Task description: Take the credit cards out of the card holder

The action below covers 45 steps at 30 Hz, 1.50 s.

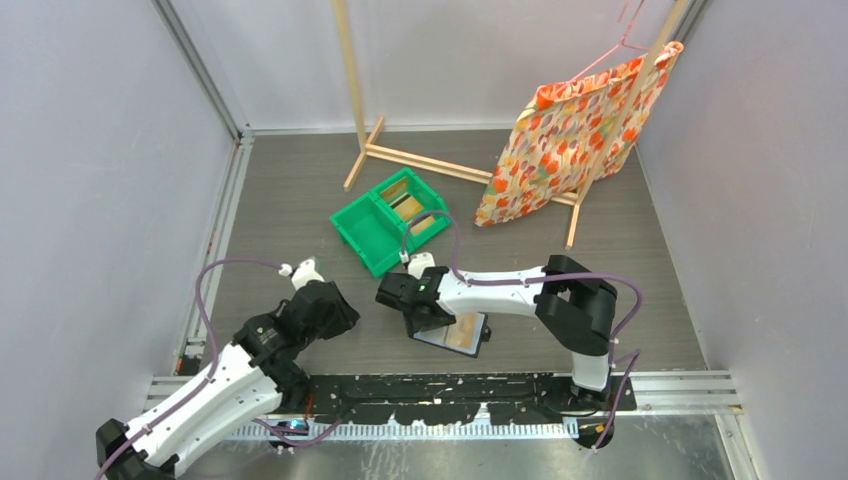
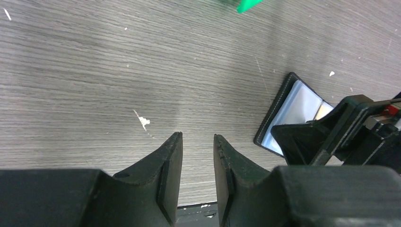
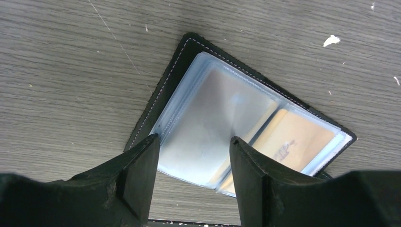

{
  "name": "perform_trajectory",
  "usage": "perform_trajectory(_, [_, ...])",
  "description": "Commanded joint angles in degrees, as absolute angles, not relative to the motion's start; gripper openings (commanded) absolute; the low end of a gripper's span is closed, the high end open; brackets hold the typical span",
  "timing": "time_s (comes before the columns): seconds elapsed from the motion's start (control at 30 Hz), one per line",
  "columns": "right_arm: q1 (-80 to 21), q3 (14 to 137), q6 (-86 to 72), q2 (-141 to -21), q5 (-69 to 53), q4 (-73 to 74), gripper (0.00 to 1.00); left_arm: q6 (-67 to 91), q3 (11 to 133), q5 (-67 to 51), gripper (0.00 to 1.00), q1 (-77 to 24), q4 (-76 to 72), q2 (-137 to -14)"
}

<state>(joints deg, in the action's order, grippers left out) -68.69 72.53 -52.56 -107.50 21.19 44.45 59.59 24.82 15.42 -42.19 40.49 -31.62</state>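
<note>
Right end effector (image 3: 194,139) wide, nose-down over card holder (image 3: 222,101); left end effector (image 2: 197,138) narrow, empty.

A dark card holder (image 3: 227,113) with pale stitching lies open and flat on the grey wood-grain table (image 3: 56,71), turned at an angle. Its clear grey-blue plastic sleeves face up. A golden-tan credit card (image 3: 295,142) with faint markings sits inside a sleeve on one half. The other half's sleeve looks hazy, its contents unclear.
</note>
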Motion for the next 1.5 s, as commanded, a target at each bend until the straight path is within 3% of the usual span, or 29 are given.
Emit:
perform_trajectory(0.0, [-68.77, 70.41, -52.82, -107.24, 21.74, 42.89, 0.59, 58.64, 26.15, 15.61, 0.32, -41.92, 37.95, -33.99])
perform_trajectory(0.3, [-68.75, 67.37, -52.7, -103.01, 23.63, 43.17, 0.37, 57.64, 26.69, 14.91, 0.3, -41.92, 36.11, -37.46])
perform_trajectory(0.63, [-68.88, 64.65, -53.52, -96.9, 24.55, 45.26, 0.29, 55.38, 28.84, 14.09, 0.3, -41.92, 34.0, -42.1])
perform_trajectory(0.9, [-68.84, 63.55, -53.84, -94.66, 25.55, 46.77, 0.02, 54.15, 29.67, 12.36, 0.29, -41.92, 31.01, -45.66])
perform_trajectory(1.47, [-68.2, 54.53, -62.12, -81.71, 33.6, 57.8, 0.01, 46.68, 37.97, -4.87, 0.29, -43.03, 19.65, -62.97])
